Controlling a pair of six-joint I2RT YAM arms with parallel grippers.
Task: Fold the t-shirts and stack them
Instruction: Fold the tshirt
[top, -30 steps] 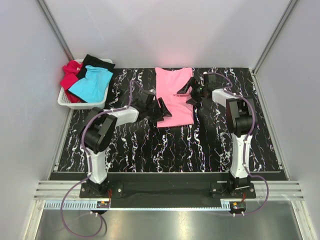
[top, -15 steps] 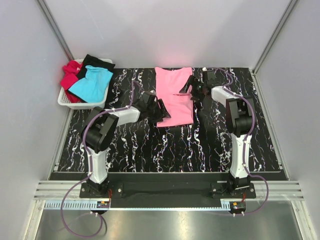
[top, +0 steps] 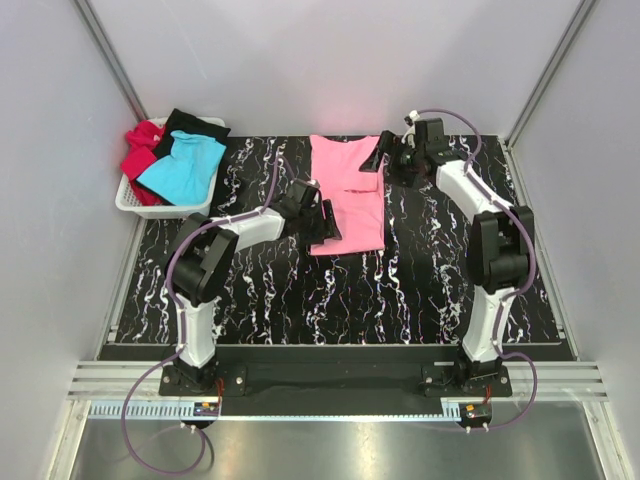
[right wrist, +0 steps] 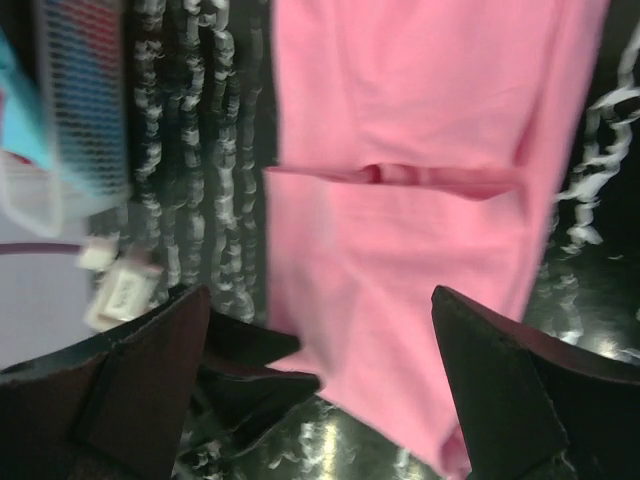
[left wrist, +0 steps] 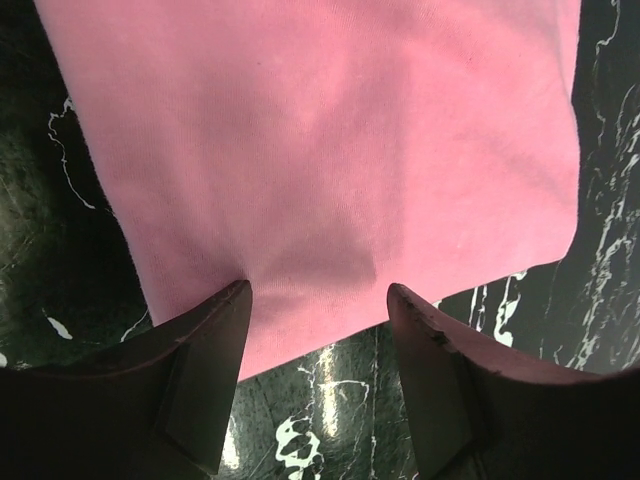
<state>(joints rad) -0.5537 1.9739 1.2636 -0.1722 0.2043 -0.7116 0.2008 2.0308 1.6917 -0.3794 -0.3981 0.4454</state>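
Note:
A pink t-shirt (top: 350,195) lies partly folded on the black marble table, with a fold line (right wrist: 400,176) across it. My left gripper (top: 324,220) is low at the shirt's near left edge; its jaws are open and straddle the hem (left wrist: 318,290), holding nothing. My right gripper (top: 381,161) hovers wide open at the shirt's right side and looks down on the pink t-shirt (right wrist: 420,250). The turquoise t-shirt (top: 185,165), the red t-shirt (top: 140,152) and the black t-shirt (top: 195,125) lie heaped in the basket.
The white plastic basket (top: 135,205) stands at the back left corner and also shows in the right wrist view as the basket (right wrist: 80,110). Grey walls close in the table on the left, back and right. Bare marble tabletop (top: 330,300) lies nearer than the shirt.
My right arm has risen and its gripper has stayed over the shirt's right side. The left gripper has barely shifted.

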